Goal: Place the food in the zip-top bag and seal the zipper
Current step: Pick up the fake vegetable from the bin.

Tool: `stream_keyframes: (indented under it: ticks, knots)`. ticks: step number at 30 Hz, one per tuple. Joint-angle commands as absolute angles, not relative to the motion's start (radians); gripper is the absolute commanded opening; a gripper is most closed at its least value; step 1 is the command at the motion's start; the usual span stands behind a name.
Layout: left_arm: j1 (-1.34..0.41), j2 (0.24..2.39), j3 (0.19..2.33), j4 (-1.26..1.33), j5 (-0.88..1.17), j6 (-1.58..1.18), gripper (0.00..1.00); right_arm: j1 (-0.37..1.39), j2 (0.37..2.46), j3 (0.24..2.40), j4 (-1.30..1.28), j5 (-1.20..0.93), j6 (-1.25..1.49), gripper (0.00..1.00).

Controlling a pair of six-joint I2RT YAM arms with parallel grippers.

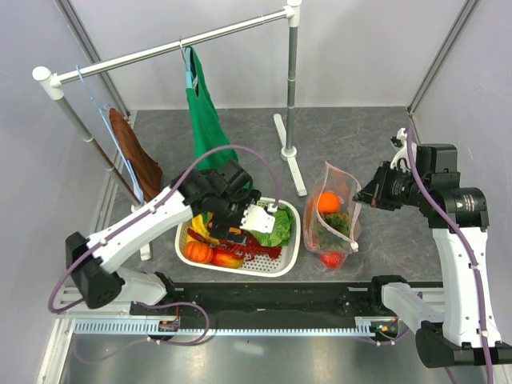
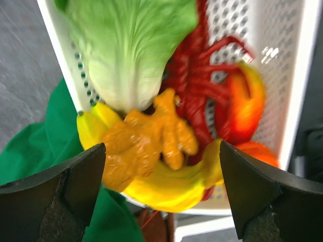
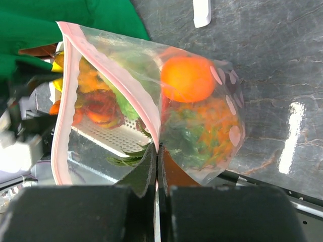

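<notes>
1. Two arms work over the grey table (image 1: 360, 136). The left one reaches from its base up and to the right, its wrist bent down over the white perforated basket (image 1: 292, 256).
2. The left gripper (image 1: 264, 212) hangs above the basket with its jaws spread wide and nothing between them. In the wrist view the dark fingers (image 2: 75, 176) flank an orange-brown knobbly piece (image 2: 146, 141) and a yellow banana (image 2: 166, 189) below.
3. The rest of the food in the basket is a green lettuce (image 2: 131, 45), a red spindly piece (image 2: 202, 85), a red-orange pepper (image 2: 245, 106) and, in the top view, an orange pumpkin (image 1: 198, 252).
4. The right arm rises at the right edge and its forearm points left, level with the bag.
5. The right gripper (image 3: 156, 166) has its jaws pressed together, pinching the mouth edge of the zip-top bag (image 3: 202, 101) where the pink zipper (image 3: 121, 78) runs down to them.
6. The bag sits on the table just right of the basket, with its mouth gaping open.
7. Inside the bag are a round orange fruit (image 3: 187, 78), green leafy pieces (image 1: 336, 224) and a red piece (image 1: 332, 258) at the near end.
8. Behind the basket, a green cloth (image 1: 206, 112) and a brown cloth (image 1: 136, 156) hang from a white rack (image 1: 160, 52).
</notes>
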State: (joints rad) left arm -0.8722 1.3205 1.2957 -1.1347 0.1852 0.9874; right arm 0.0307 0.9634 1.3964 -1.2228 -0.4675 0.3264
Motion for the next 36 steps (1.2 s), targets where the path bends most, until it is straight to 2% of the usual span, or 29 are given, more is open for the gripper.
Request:
stream_keyframes:
  ticks: [1, 5, 14, 22, 28, 36]
  knots:
    - [-0.804, 1.428, 1.399, -1.153, 0.130, 1.179, 0.99, 0.028, 0.946, 1.381, -1.193, -0.491, 0.336, 0.00]
    - [-0.746, 1.557, 1.502, -1.226, 0.156, 1.218, 0.97, 0.028, 0.948, 1.390, -1.195, -0.492, 0.328, 0.00]
    - [-0.663, 1.626, 1.513, -1.299, 0.152, 1.287, 0.90, 0.028, 0.942, 1.382, -1.197, -0.503, 0.325, 0.00]
    - [-0.667, 1.595, 1.502, -1.370, 0.176, 1.266, 0.72, 0.029, 0.942, 1.379, -1.190, -0.512, 0.322, 0.00]
    - [-0.679, 1.551, 1.503, -1.377, 0.193, 1.252, 0.66, 0.028, 0.940, 1.373, -1.186, -0.515, 0.328, 0.00]
    - [-0.715, 1.526, 1.513, -1.373, 0.221, 1.218, 0.49, 0.028, 0.940, 1.374, -1.186, -0.515, 0.328, 0.00]
